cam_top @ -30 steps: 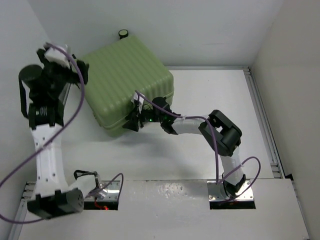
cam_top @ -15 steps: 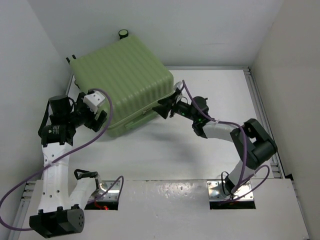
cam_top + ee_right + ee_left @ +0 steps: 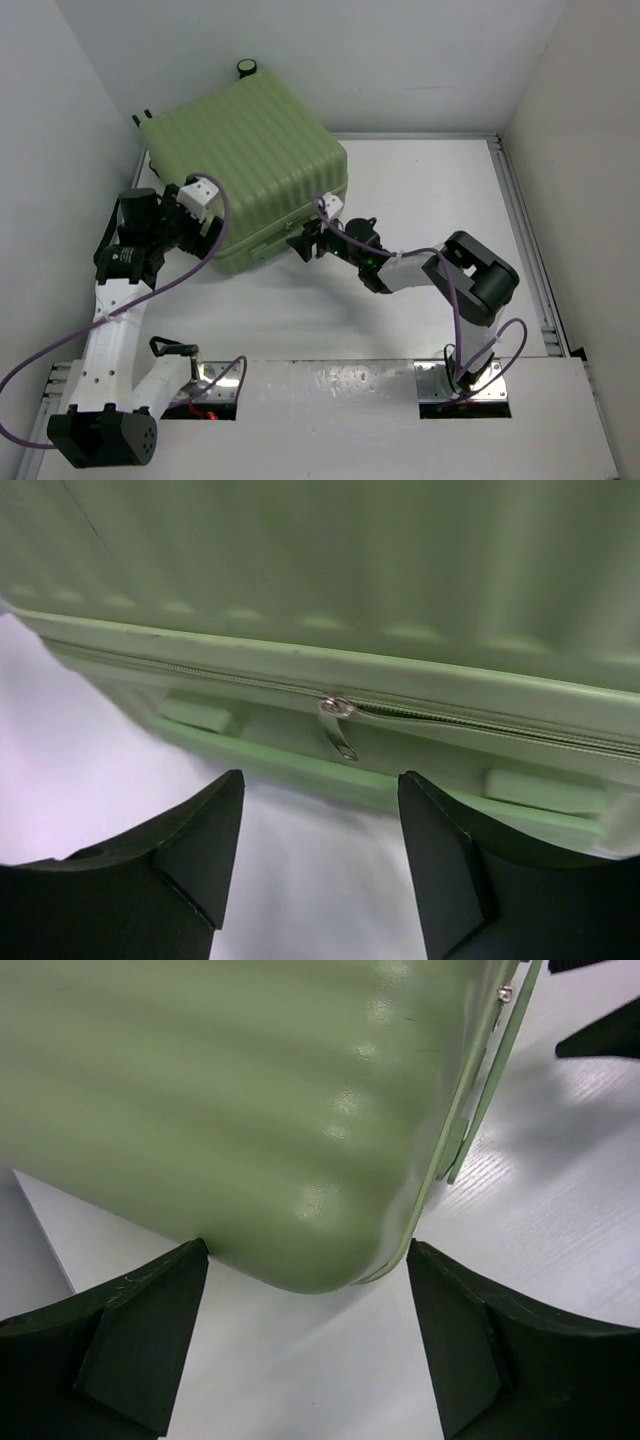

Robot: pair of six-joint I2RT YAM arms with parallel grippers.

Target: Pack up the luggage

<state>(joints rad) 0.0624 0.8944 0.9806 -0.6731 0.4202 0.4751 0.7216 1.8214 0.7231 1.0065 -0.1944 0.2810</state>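
Observation:
The light green ribbed luggage (image 3: 245,160) lies closed at the back left of the table. My left gripper (image 3: 203,232) is open at its near left corner; in the left wrist view that rounded corner (image 3: 300,1160) sits between the fingers (image 3: 140,1330) without touching them. My right gripper (image 3: 303,244) is open just off the near side. In the right wrist view (image 3: 318,790) it faces the zip line, with the silver zipper pull (image 3: 338,722) hanging a little beyond the fingertips (image 3: 215,825). Nothing is held.
A black-and-green wheel (image 3: 246,67) sticks out at the luggage's far edge. White walls close in on the left, back and right. A metal rail (image 3: 525,230) runs along the table's right edge. Bare white table (image 3: 420,190) lies right of the luggage.
My left arm came down from the luggage's far left corner to its near left corner. My right gripper went from the near side out to the right corner and back toward the zipper.

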